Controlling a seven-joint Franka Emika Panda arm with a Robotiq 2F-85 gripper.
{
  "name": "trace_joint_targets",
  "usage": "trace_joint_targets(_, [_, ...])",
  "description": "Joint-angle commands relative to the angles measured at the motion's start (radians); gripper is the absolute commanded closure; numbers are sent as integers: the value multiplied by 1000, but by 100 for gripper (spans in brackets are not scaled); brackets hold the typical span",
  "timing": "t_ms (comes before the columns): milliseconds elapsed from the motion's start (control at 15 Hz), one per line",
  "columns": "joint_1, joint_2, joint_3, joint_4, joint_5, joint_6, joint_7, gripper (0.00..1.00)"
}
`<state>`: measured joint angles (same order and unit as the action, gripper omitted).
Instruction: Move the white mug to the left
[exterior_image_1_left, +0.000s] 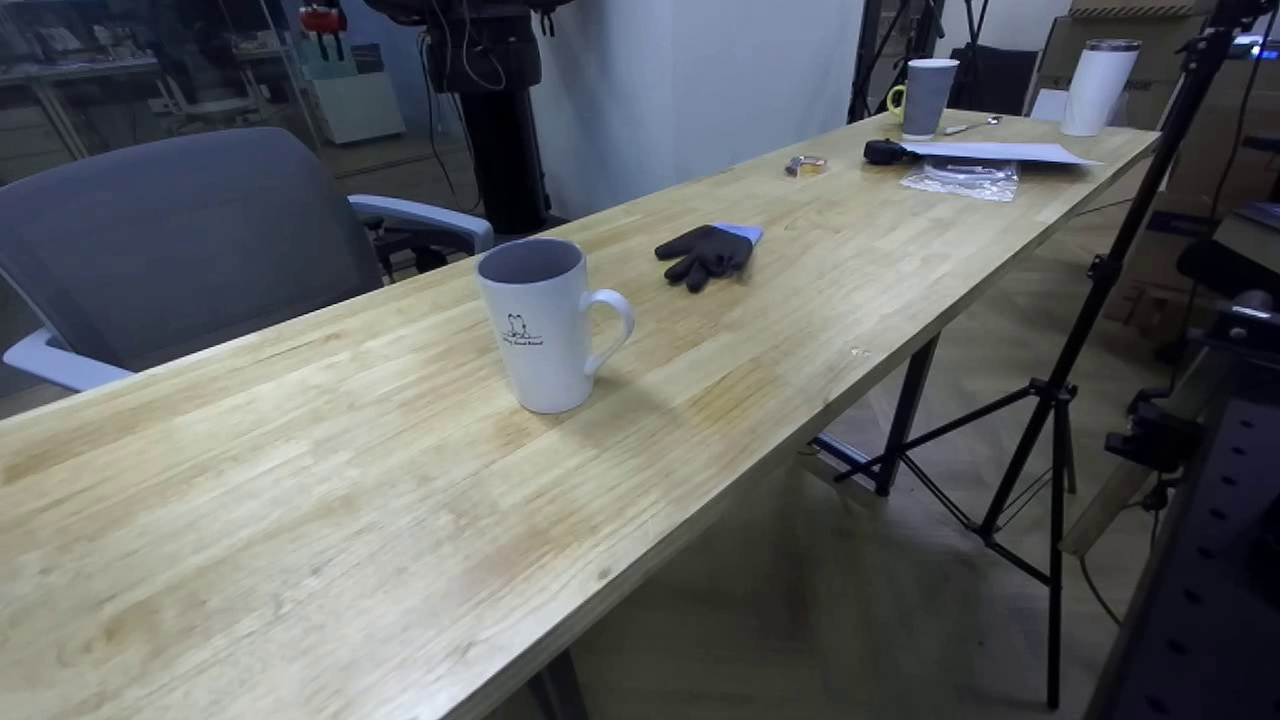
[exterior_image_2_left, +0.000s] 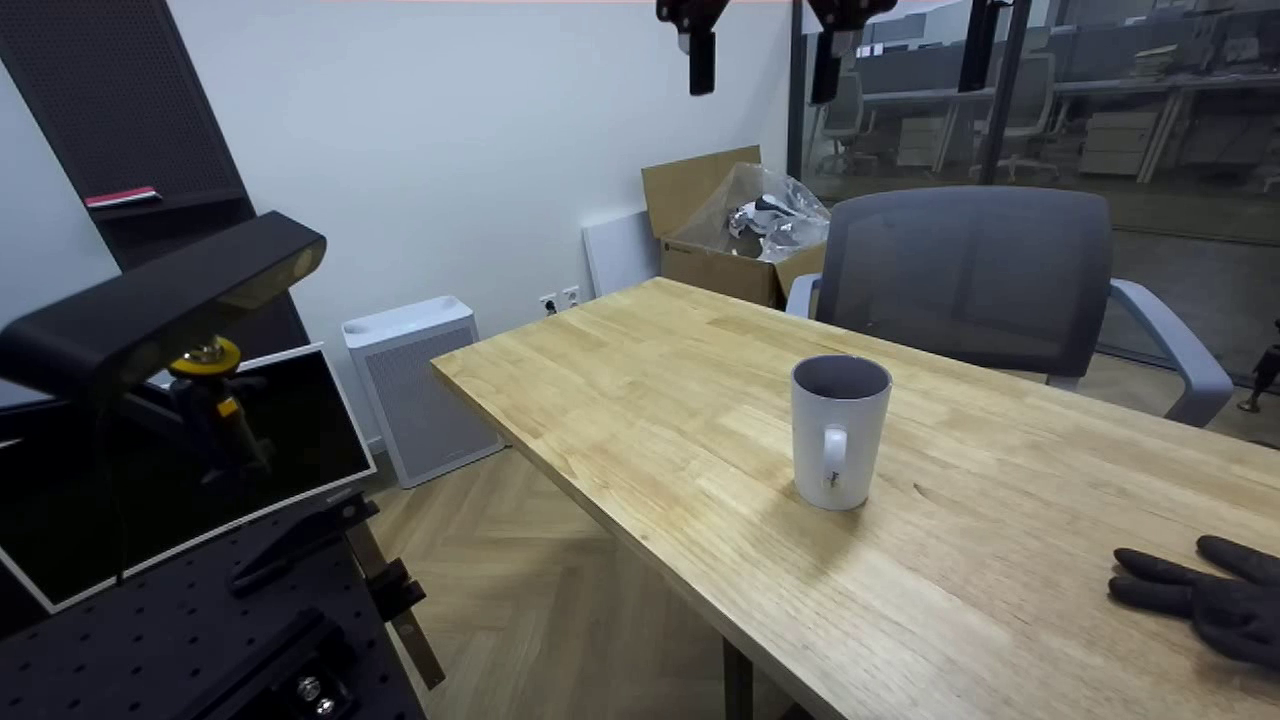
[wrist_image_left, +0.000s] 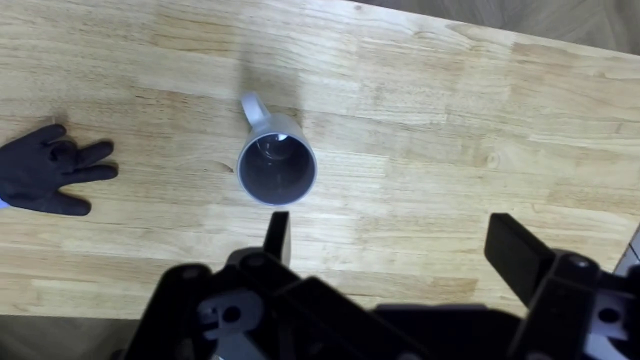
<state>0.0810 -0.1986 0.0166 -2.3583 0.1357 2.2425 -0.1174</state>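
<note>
The white mug stands upright on the wooden table and shows in both exterior views (exterior_image_1_left: 545, 345) (exterior_image_2_left: 838, 450). It has a loop handle, a dark grey inside and a small printed drawing on its side. In the wrist view the mug (wrist_image_left: 295, 125) is seen from above, left of the picture's middle, its handle pointing to the upper left. My gripper (wrist_image_left: 390, 235) is open, with nothing between its fingers. In an exterior view the gripper (exterior_image_2_left: 763, 75) hangs at the top edge, well above the table and apart from the mug.
A dark glove (exterior_image_1_left: 708, 252) lies on the table near the mug, also in the wrist view (wrist_image_left: 40, 172). Farther along are a grey cup (exterior_image_1_left: 928, 100), a white tumbler (exterior_image_1_left: 1098, 90) and papers (exterior_image_1_left: 1000, 152). An office chair (exterior_image_2_left: 965, 280) stands against the table's long edge.
</note>
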Motion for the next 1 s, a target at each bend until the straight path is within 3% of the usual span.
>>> trace_joint_targets(0, [-5, 73, 26, 4, -61, 61, 32, 0])
trace_joint_targets(533, [7, 245, 48, 52, -24, 144, -45, 0])
trace_joint_targets(933, [-20, 351, 49, 73, -19, 287, -92, 0])
